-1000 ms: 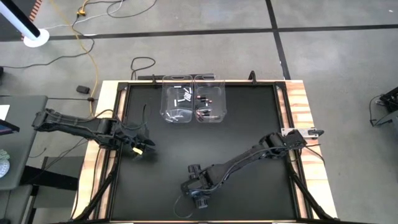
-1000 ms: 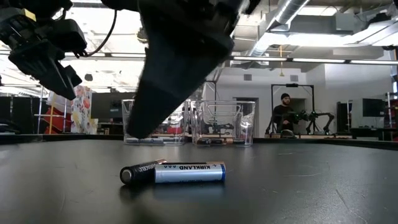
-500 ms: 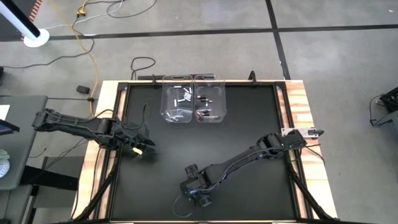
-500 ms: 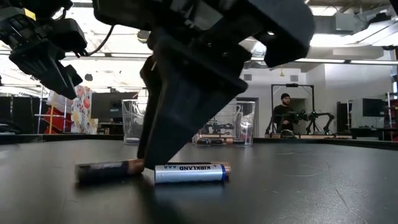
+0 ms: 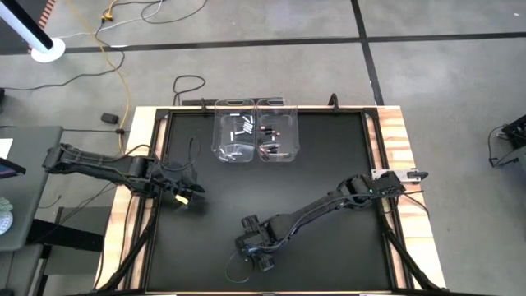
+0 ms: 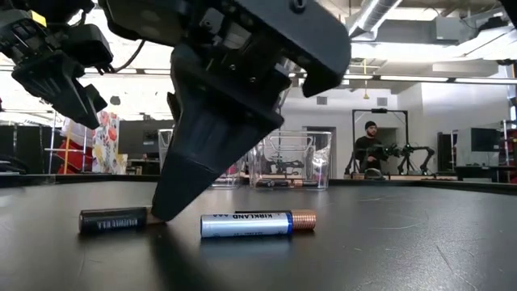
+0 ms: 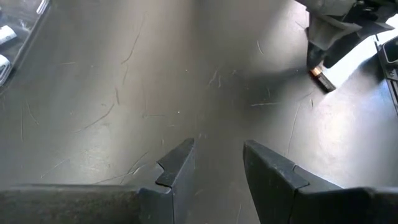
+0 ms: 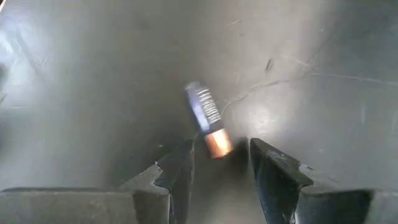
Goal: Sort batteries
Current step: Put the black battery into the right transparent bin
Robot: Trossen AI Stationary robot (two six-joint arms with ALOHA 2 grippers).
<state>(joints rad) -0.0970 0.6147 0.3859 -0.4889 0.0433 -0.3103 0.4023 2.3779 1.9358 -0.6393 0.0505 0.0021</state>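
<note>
High view: right gripper (image 5: 261, 261) low at the near edge of the tabletop (image 5: 329, 148), left gripper (image 5: 191, 197) parked by the left edge; two bins (image 5: 255, 131) at the far side hold sorted batteries, too small to count. Low view: three loose batteries lie on the tabletop, a white one (image 6: 257, 224) with a dark one mostly hidden behind it, and another dark one (image 6: 113, 220) just beside a right finger (image 6: 202, 153); that finger's tip looks down between them. Left wrist view: left fingers spread, nothing in them, tabletop only; the right arm shows farther off by a battery. Right wrist view: right fingers spread, a dark battery (image 8: 208, 120) just ahead, copper end nearest, not yet between them. Risk: round cells roll, so a finger coming down off-centre could nudge one away, or closing could catch the copper end only and let it slip.
</note>
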